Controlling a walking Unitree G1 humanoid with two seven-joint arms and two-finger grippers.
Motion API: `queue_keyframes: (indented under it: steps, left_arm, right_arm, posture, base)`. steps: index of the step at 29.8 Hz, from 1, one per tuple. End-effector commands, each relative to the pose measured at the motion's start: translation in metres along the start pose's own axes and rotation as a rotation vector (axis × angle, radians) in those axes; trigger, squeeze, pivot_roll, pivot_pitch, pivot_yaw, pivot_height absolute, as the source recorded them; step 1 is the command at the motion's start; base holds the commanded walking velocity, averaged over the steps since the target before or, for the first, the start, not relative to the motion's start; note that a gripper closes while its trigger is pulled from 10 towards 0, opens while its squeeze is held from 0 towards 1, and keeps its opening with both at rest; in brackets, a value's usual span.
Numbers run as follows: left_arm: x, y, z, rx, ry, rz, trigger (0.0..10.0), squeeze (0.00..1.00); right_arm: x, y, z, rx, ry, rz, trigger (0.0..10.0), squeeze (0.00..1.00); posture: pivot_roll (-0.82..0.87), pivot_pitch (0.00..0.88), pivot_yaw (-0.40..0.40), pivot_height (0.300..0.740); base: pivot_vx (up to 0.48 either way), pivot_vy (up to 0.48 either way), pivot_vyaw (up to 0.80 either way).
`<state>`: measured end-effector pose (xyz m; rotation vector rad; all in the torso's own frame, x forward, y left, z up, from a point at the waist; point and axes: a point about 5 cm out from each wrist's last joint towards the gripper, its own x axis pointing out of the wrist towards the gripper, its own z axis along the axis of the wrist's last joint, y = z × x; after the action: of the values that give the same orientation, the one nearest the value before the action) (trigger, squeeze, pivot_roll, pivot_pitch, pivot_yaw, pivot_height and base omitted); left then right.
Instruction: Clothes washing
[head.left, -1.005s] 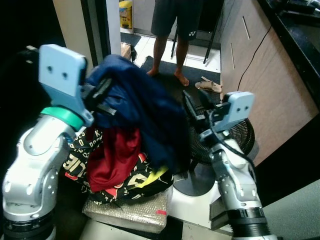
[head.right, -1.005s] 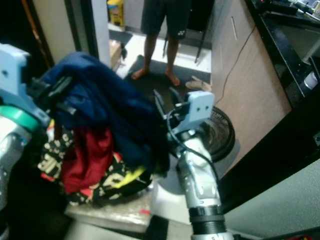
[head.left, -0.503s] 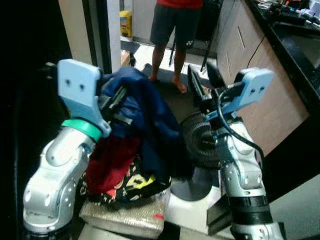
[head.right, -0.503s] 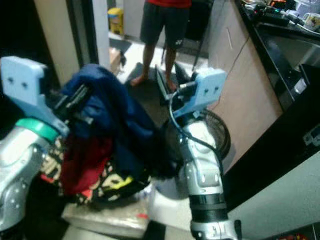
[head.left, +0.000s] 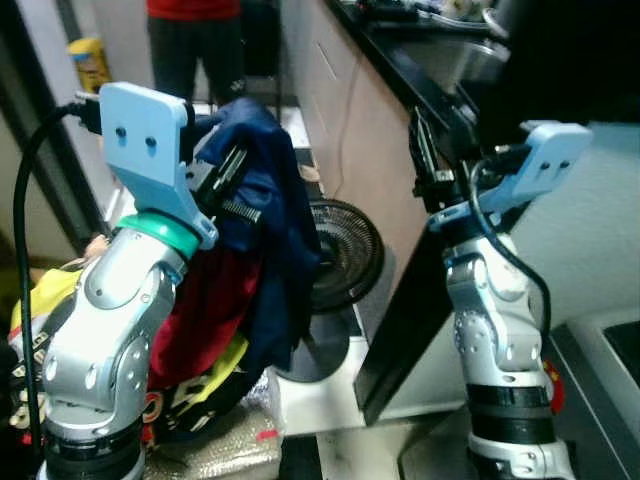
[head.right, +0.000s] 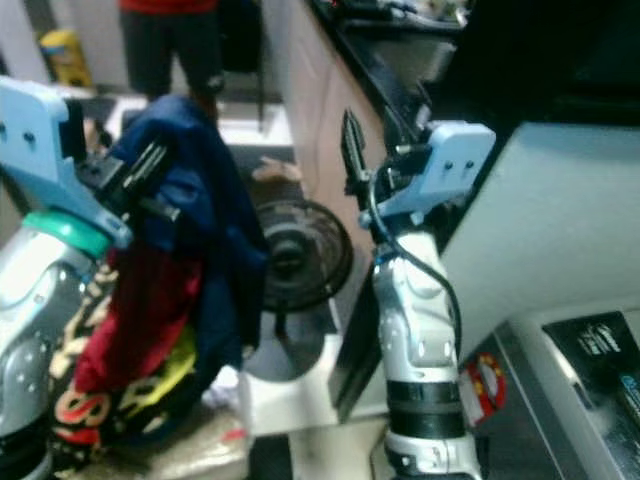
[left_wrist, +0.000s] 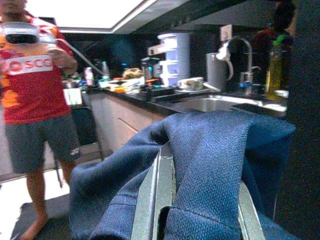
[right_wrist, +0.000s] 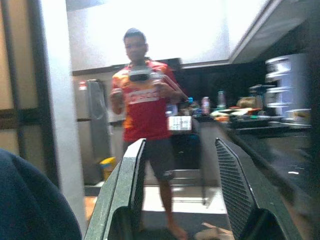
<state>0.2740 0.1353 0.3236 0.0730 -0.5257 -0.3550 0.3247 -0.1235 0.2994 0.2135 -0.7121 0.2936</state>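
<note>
Left gripper (head.left: 228, 185) is raised and clamped on the navy garment (head.left: 275, 230), which drapes over its fingers (left_wrist: 157, 200) and hangs down over red cloth (head.left: 205, 310) and a patterned bundle (head.left: 190, 400) below. Right gripper (head.left: 425, 160) is up alongside, fingers (right_wrist: 132, 185) spread wide with nothing between them, a person (right_wrist: 145, 125) beyond. A floor fan (head.left: 340, 255) sits between the arms.

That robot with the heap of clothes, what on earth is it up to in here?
It is carrying laundry through a kitchen. Its left gripper is shut on a navy garment, held up with a red garment and a black printed one lying beneath. The right gripper is raised with open, empty fingers. A floor fan stands ahead, and a person is watching.
</note>
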Motion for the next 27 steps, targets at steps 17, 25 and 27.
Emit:
queue_keyframes:
  steps: [17,25,27]
  left_arm:
    - [-0.0023,-0.0003,0.0033,0.03,-0.013,-0.009,10.0,0.0]
    - [-0.0041,0.0001,0.0001,0.032,0.007,-0.007,10.0,0.0]
    - [-0.0043,0.0003,-0.0004,0.032,0.01,-0.004,10.0,0.0]
  right_arm:
    - [-0.0019,-0.0035,-0.0027,0.027,0.018,-0.036,10.0,0.0]
    - [-0.0017,-0.0026,-0.0022,0.036,0.016,-0.038,10.0,0.0]
    - [-0.0017,-0.0025,-0.0023,0.037,0.017,-0.038,10.0,0.0]
  posture:
    - [0.11,0.045,-0.022,0.74]
    - [0.11,0.048,-0.02,0.74]
    - [0.11,0.048,-0.02,0.74]
  base:
    - [0.0,0.0,-0.8]
    - [0.0,0.0,-0.8]
    - [0.0,0.0,-0.8]
